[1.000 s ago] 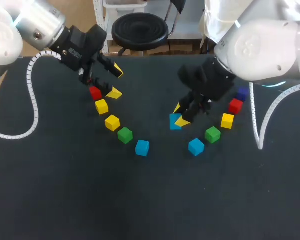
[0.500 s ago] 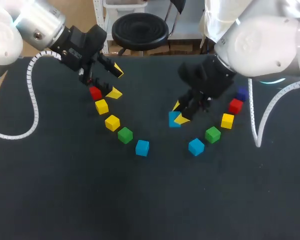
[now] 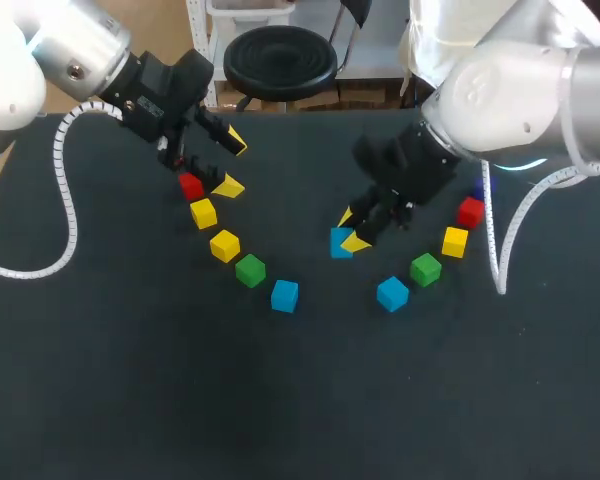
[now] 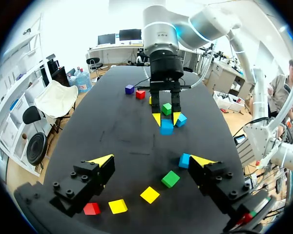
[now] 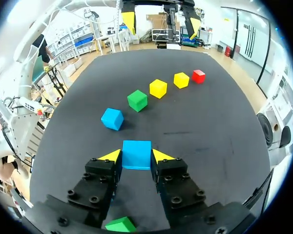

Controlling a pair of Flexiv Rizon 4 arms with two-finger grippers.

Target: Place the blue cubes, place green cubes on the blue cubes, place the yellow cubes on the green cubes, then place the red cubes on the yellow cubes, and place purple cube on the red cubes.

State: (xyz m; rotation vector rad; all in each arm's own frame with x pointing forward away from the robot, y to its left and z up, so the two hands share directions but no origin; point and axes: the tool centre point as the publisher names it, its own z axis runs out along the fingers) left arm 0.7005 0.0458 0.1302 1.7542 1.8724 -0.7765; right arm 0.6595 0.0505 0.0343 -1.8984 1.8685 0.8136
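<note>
Right hand (image 5: 136, 157) pinching blue cube (image 5: 136, 149), left hand (image 4: 152, 160) spread, another blue cube (image 5: 112, 118), green cube (image 5: 137, 100) ahead

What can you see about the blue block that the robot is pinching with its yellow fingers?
The bright blue cube is small, plain and smooth with crisp edges, and it looks like plastic or painted wood. It sits straight between the yellow tips of the right gripper, which press on two opposite sides. Its flat top faces up. It is near the middle of the black table, apart from the other cubes. It is lifted clear of the table.
</note>
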